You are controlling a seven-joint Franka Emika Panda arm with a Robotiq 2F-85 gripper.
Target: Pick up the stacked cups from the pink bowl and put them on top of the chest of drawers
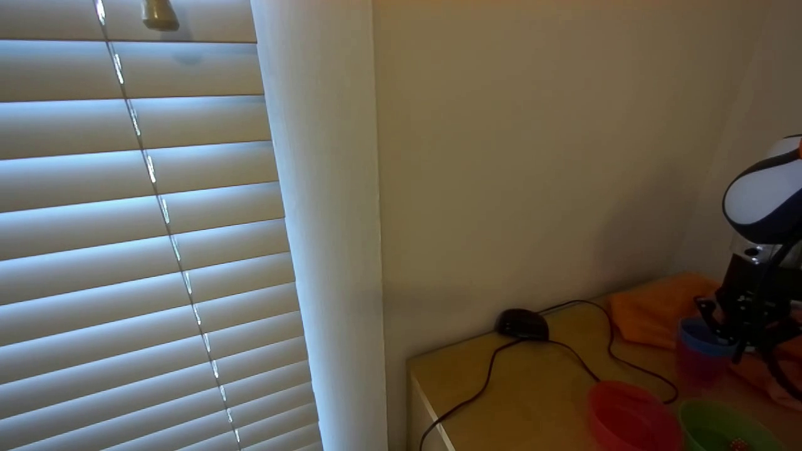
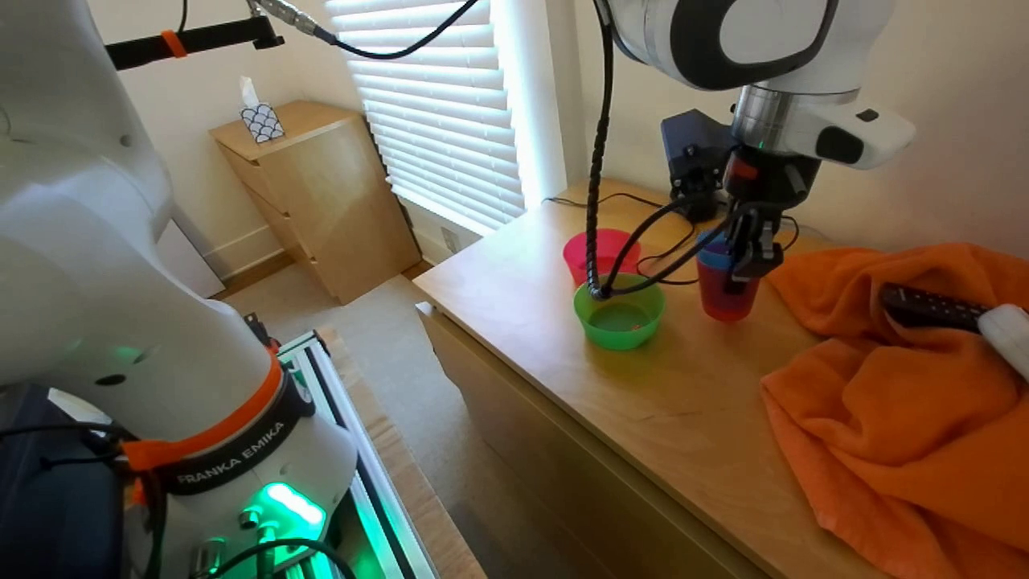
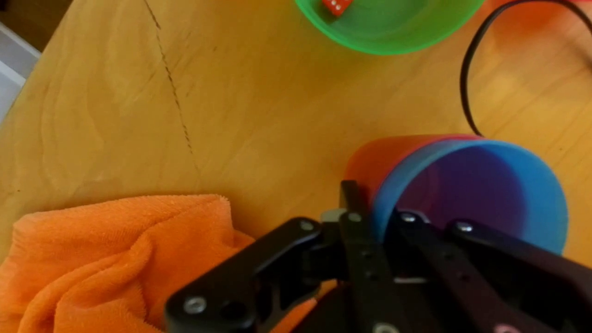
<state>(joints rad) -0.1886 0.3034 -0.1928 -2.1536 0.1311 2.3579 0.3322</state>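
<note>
The stacked cups [image 2: 727, 301], blue rim over red, look upright in an exterior view; they also show in an exterior view [image 1: 698, 360] and in the wrist view [image 3: 543, 194]. They are at the chest of drawers [image 2: 683, 418] top, outside the pink bowl [image 2: 580, 269]; I cannot tell whether their base touches. My gripper [image 2: 748, 269] is shut on the cups' wall. In the wrist view, one finger of the gripper [image 3: 377, 222] is outside the wall and one inside; the inner fingertip is hidden. The pink bowl also shows in an exterior view [image 1: 598, 416].
A green bowl [image 2: 619, 338] holding a red die [image 3: 337, 5] stands beside the cups. An orange towel [image 2: 924, 426] with a black remote [image 2: 924, 308] lies on the other side. A black mouse-like object [image 1: 522, 324] and cable lie near the wall.
</note>
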